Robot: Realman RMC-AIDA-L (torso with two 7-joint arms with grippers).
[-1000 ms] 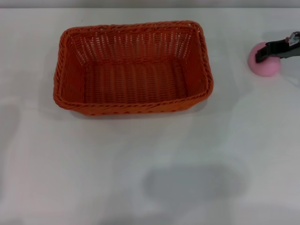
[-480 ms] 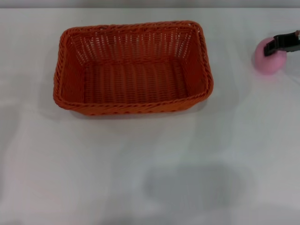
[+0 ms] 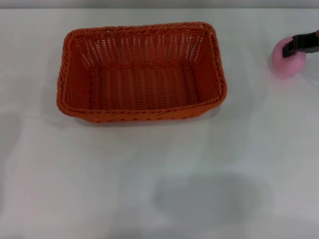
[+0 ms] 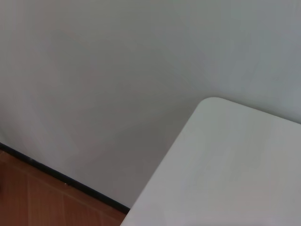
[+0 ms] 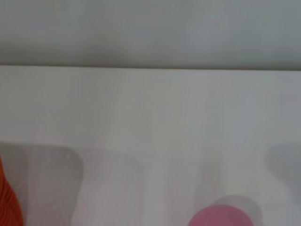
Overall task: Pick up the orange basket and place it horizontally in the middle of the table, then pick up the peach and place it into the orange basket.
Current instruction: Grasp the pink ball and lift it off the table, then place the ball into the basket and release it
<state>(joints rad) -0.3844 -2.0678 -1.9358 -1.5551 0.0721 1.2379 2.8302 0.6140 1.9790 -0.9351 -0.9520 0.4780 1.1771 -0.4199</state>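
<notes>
Basket (image 3: 142,72) sits long side across, mid-bench (image 3: 149,169), empty. Peach (image 3: 287,62) far right, on bench. Right gripper (image 3: 299,46) over its top; jaws' state, can't tell. Left arm out of sight.

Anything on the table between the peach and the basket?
Nothing visible. The peach sits at the table's right edge with the right gripper at it; only bare tabletop lies between it and the orange basket, whose inside looks empty.
</notes>
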